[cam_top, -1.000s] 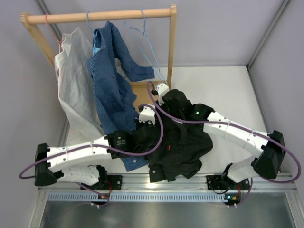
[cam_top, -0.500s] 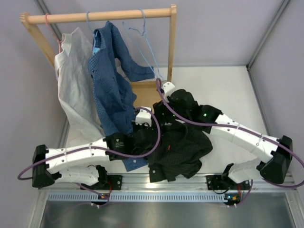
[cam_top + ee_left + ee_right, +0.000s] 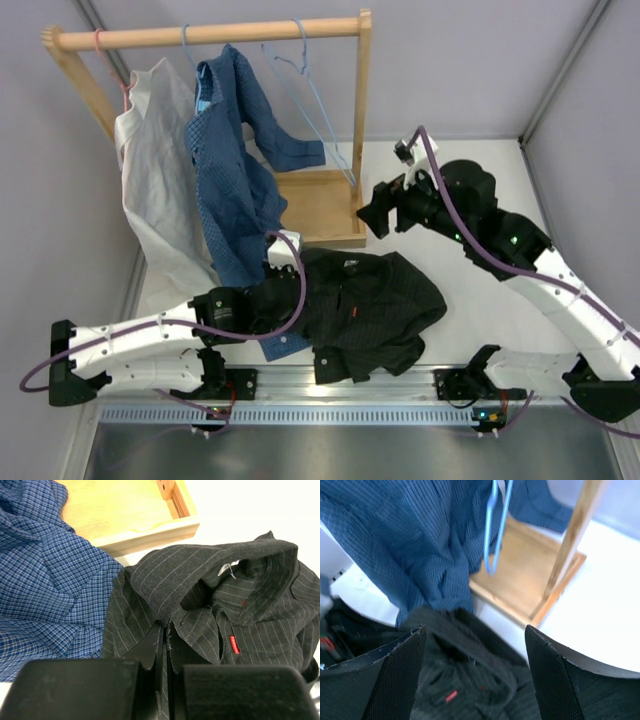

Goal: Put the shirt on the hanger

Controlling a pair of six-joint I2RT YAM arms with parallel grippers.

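The black pinstriped shirt [image 3: 375,305] lies crumpled on the white table in front of the rack, its collar towards the back. In the left wrist view my left gripper [image 3: 166,625] is shut on a fold of the shirt's collar [image 3: 200,570]. From above, the left gripper [image 3: 290,277] sits at the shirt's left edge. The light-blue wire hanger [image 3: 318,100] hangs empty from the rod, its lower corner [image 3: 491,540] above the rack's base. My right gripper [image 3: 374,218] hovers open and empty above the shirt's far edge [image 3: 470,680], beside the rack's post.
A wooden rack, with rod [image 3: 210,35] and base board [image 3: 320,205], stands at the back left. On it hang a pale grey shirt [image 3: 150,190] and a blue patterned shirt [image 3: 230,180]. The blue shirt's hem [image 3: 50,580] touches the black shirt. Walls close in left and right.
The right gripper opened, let go of the shirt and rose back towards the rack's post. The left gripper shut on the collar and drew back towards the near left; the shirt sank flatter.
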